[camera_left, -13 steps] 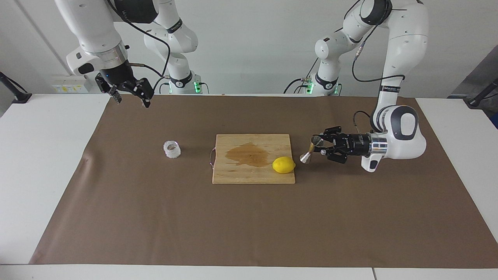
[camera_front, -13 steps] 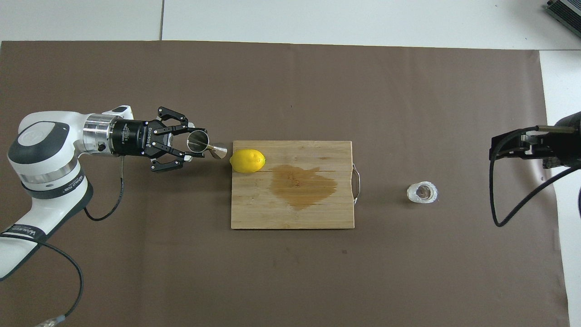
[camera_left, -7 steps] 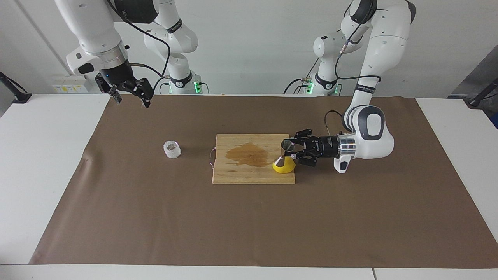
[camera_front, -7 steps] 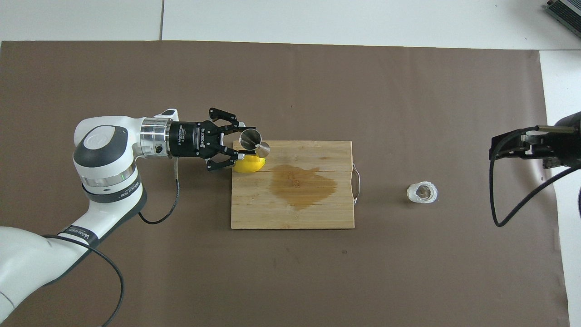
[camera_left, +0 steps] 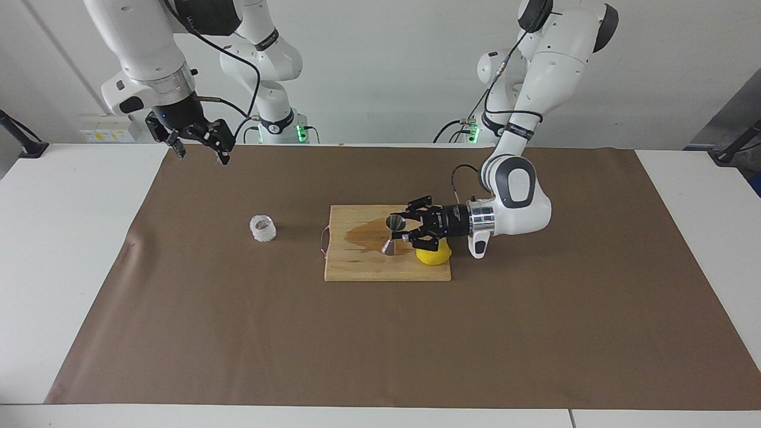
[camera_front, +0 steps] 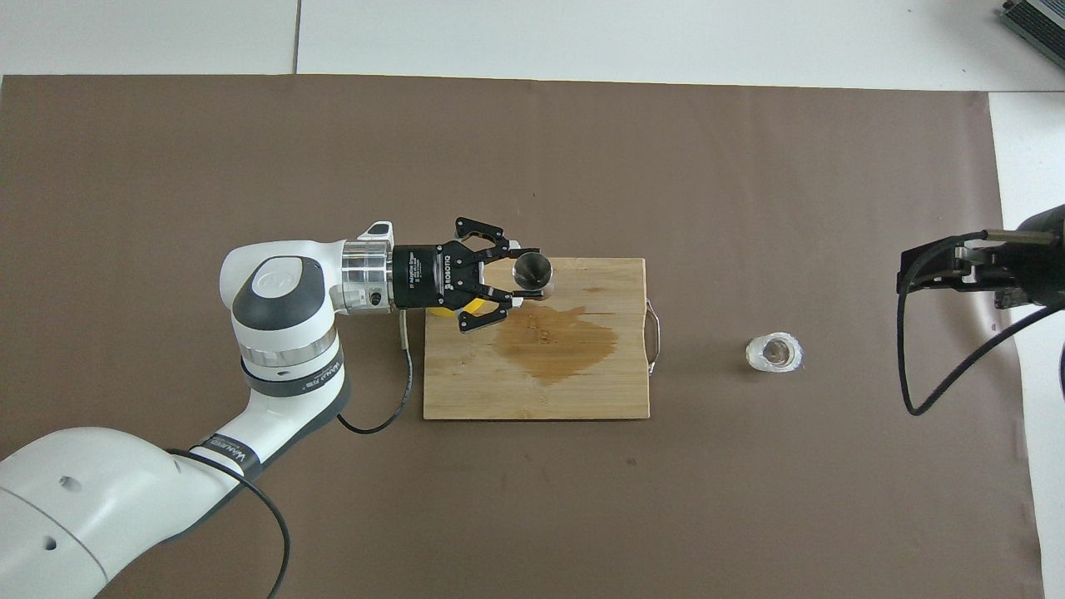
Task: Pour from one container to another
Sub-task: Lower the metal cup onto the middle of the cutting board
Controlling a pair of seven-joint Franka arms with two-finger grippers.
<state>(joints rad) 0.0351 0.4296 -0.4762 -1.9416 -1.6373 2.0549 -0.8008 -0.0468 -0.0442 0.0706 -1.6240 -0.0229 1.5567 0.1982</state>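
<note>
My left gripper (camera_left: 402, 233) is shut on the upper cup of the small steel hourglass jigger (camera_left: 389, 246). It holds the jigger about upright, just above the wooden cutting board (camera_left: 357, 268), over the edge of the board farther from the robots. From overhead the jigger's (camera_front: 537, 266) open mouth shows between the fingers of the left gripper (camera_front: 526, 272). The squat whitish glass cup (camera_left: 263, 228) stands alone on the brown mat, off the board toward the right arm's end, and shows in the overhead view as the cup (camera_front: 774, 353). My right gripper (camera_left: 202, 156) waits open, raised high over the mat's end.
A yellow lemon (camera_left: 434, 257) lies on the board under the left wrist, mostly covered from overhead. A brown wet stain (camera_front: 553, 345) spreads over the middle of the board (camera_front: 532, 399), which has a metal handle (camera_front: 656, 337) on the cup's side.
The left arm has carried the jigger from the mat beside the board, over the lemon, to above the board, toward the cup. The right arm has not moved.
</note>
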